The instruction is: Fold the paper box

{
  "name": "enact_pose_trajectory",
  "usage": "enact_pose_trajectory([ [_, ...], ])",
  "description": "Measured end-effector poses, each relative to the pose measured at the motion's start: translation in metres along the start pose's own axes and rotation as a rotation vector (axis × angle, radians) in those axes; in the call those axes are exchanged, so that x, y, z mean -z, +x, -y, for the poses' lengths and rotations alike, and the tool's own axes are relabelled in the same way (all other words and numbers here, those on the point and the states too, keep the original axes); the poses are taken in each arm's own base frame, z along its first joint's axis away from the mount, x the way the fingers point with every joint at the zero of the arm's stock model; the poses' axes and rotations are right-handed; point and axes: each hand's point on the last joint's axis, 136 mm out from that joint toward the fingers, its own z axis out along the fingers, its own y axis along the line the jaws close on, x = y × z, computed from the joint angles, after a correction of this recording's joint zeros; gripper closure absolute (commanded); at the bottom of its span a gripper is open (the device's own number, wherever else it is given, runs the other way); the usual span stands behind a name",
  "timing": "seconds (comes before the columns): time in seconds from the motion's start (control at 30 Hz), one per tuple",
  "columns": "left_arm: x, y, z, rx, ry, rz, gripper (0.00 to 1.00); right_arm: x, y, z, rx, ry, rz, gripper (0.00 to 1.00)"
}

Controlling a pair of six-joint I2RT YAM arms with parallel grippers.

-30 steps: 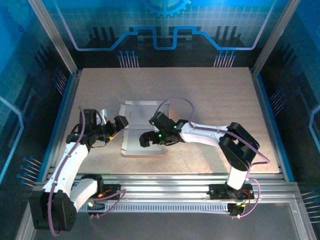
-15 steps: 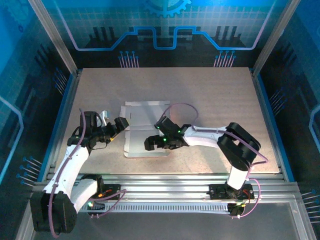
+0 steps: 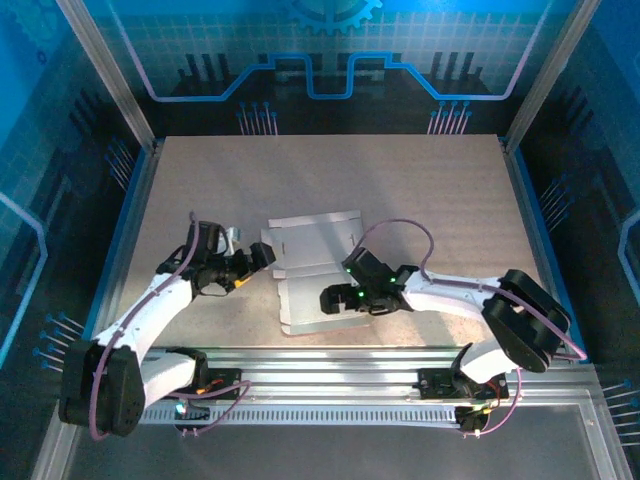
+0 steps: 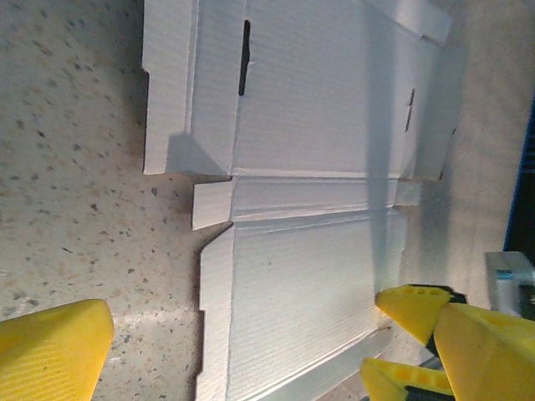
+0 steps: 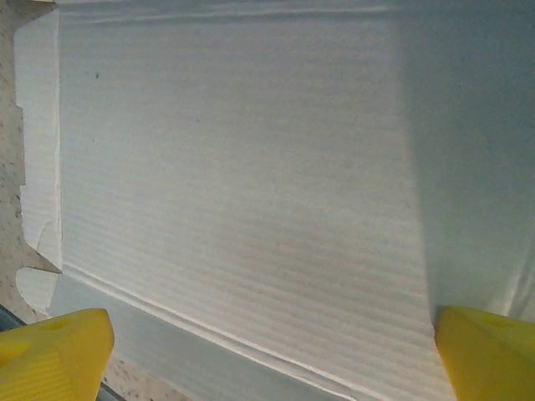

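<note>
Currently paper box [image 3: 310,268] lies flat on counter [image 3: 430,190]; left tool [image 3: 258,260] released beside its left edge, right tool [image 3: 333,298] released over its near panel. Risk: unpinned sheet skids when pushed.

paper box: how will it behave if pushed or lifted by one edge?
Probably light and thin: the paper box lies flat as a cut sheet, so a push would likely slide it across the table. Lifted by one edge, it would likely hinge at the creases, not hold rigid. The small flaps look easily bent.
</note>
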Motion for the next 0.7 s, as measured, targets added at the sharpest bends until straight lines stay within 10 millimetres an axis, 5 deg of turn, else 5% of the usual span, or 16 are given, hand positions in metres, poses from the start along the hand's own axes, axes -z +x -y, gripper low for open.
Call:
enact_pose_trajectory([
  [0.43, -0.003, 0.01, 0.027, -0.074, -0.004, -0.018, 0.01, 0.09, -0.024, -0.027, 0.117, -0.128, 0.245, 0.0],
  [0.7, 0.001, 0.003, 0.038, -0.073, 0.018, 0.005, 0.01, 0.11, -0.033, -0.018, 0.224, -0.086, 0.348, 0.0],
])
